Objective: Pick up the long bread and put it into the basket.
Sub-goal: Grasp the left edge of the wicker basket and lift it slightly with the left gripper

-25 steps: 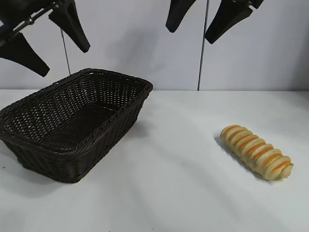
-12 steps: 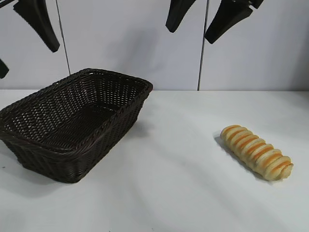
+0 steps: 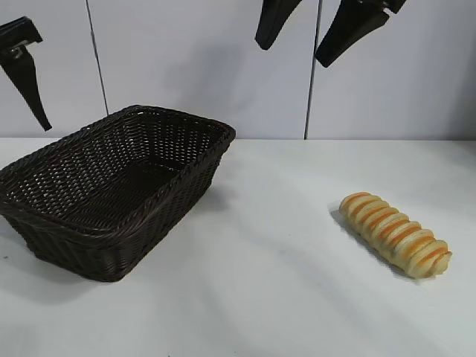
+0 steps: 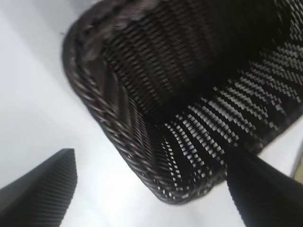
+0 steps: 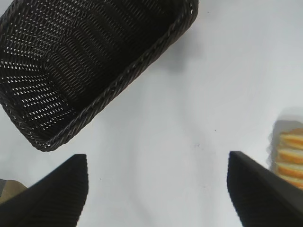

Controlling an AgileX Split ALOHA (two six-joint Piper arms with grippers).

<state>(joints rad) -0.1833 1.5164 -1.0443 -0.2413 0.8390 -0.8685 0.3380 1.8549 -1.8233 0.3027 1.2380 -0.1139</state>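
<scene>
The long bread (image 3: 396,234), pale yellow with orange stripes, lies on the white table at the right; one end shows in the right wrist view (image 5: 289,153). The dark wicker basket (image 3: 178,182) stands empty at the left. My right gripper (image 3: 290,53) hangs high above the table's middle, open and holding nothing, between basket and bread (image 5: 157,155). My left gripper (image 4: 151,156) is open and empty, high over the basket's near left corner (image 4: 104,118). Only one of its fingers (image 3: 26,74) shows in the exterior view.
A white wall with vertical seams (image 3: 312,97) stands behind the table. Bare white tabletop (image 3: 275,253) stretches between the basket and the bread.
My left gripper has swung left, so that only one finger stays in the exterior view. The right gripper, the bread and the basket have not moved.
</scene>
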